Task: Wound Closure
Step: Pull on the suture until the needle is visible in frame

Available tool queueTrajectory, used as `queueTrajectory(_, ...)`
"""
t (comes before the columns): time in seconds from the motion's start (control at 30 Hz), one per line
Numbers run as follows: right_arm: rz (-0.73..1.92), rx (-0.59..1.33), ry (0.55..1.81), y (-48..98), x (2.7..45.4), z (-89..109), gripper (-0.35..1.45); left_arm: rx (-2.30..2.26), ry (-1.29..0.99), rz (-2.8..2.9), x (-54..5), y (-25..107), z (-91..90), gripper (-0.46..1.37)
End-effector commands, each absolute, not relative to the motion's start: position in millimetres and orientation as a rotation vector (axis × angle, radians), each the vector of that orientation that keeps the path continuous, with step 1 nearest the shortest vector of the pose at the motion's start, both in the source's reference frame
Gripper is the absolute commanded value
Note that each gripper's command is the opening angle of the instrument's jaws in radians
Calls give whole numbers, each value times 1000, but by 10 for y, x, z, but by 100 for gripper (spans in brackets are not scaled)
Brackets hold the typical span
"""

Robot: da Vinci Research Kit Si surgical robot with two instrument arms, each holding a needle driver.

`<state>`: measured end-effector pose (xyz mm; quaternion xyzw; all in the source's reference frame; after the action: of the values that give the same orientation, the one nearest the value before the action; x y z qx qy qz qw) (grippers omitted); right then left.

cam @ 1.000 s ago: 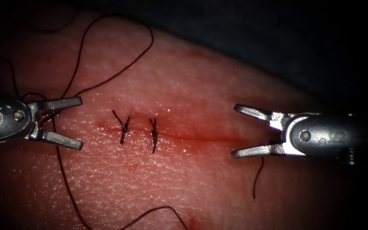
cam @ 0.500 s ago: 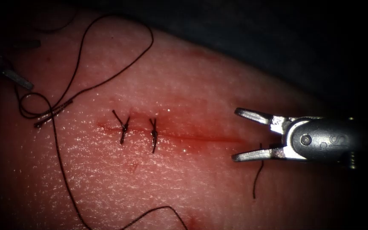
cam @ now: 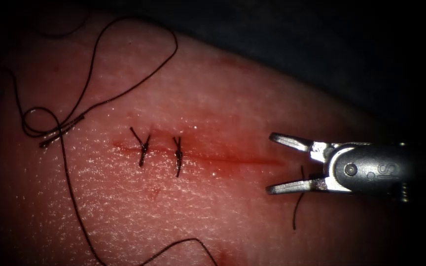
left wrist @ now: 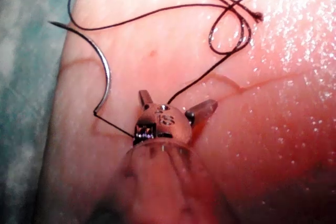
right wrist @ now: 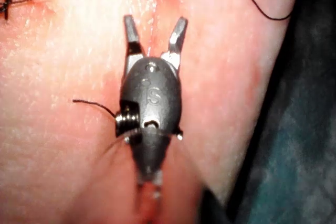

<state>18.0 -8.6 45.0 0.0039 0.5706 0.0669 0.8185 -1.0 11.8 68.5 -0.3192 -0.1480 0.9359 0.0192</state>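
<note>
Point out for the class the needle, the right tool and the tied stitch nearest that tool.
needle (left wrist: 106, 72): left wrist view, mid-curve, lying free on the tissue.
right tool (cam: 274, 162): endoscope view, between its open jaws' tips.
stitch (cam: 178, 155): endoscope view, its knot on the cut.

Your right tool (cam: 272, 163) comes in from the right, jaws spread wide, holding nothing, shaft level; your left tool (left wrist: 170, 107) has jaws parted too, empty, wrist bent down toward the tissue.

Two stitches (cam: 144, 146), one needle (left wrist: 103, 61)
</note>
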Motion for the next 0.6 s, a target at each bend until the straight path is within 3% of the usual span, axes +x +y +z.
queueTrajectory(0.03,141,9,1216,-87,180,450,104,-985,-457,2916,-10,115,690,95)
queueTrajectory(0.27,137,7,1218,-94,181,451,104,-974,-478,2958,-12,98,726,97)
queueTrajectory(0.5,134,6,1220,-98,181,451,103,-943,-478,3015,-10,80,760,79)
queueTrajectory(0.53,133,7,1220,-98,181,451,103,-940,-478,3019,-8,78,762,65)
queueTrajectory(0.6,132,7,1220,-99,180,450,102,-939,-489,3010,-2,78,762,-15)
